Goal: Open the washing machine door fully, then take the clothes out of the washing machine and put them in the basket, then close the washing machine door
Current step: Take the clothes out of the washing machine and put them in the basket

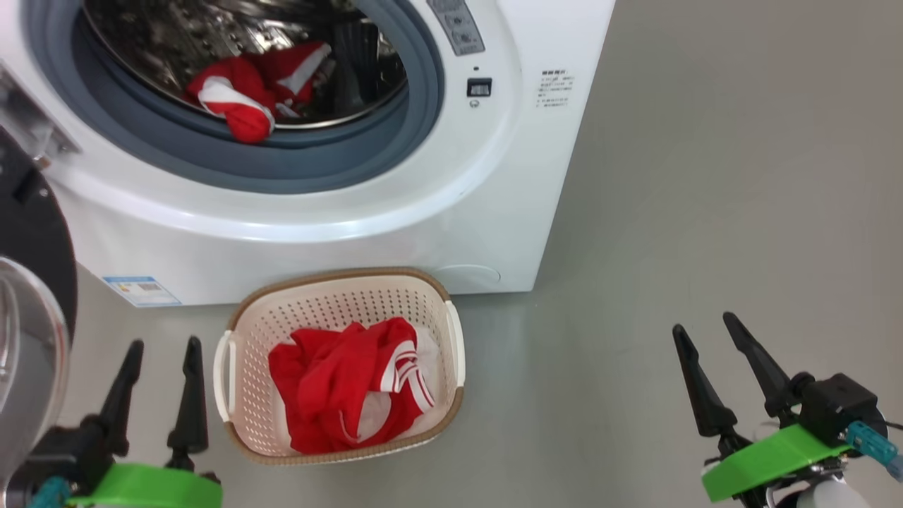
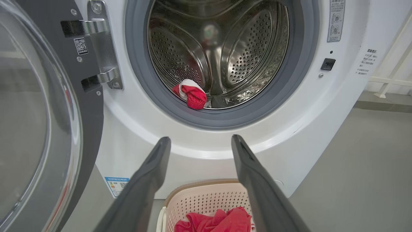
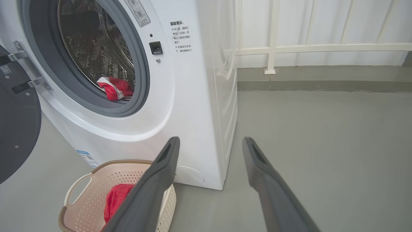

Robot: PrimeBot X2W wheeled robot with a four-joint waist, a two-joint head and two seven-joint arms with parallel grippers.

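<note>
Head view, as the robot looks down: the washing machine door (image 1: 32, 233) stands swung wide at the near left, so the opening step looks done. One red garment (image 1: 338, 384) with white stripes lies crumpled in the basket (image 1: 338, 275), which sits on the floor (image 1: 705, 176) just in front of the washing machine (image 1: 494, 176). Another red-and-white piece (image 1: 243, 95) rests at the drum's front lip, by the grey gasket (image 1: 317, 159), so I'd judge the unloading about half finished. The left gripper (image 1: 163, 342) hovers just beside the basket's left handle. The right gripper (image 1: 704, 322) is well apart to the right over bare floor. Both have their fingers spread and hold nothing. Left to do: fetch that piece, drop it in the basket, shut the door.
</note>
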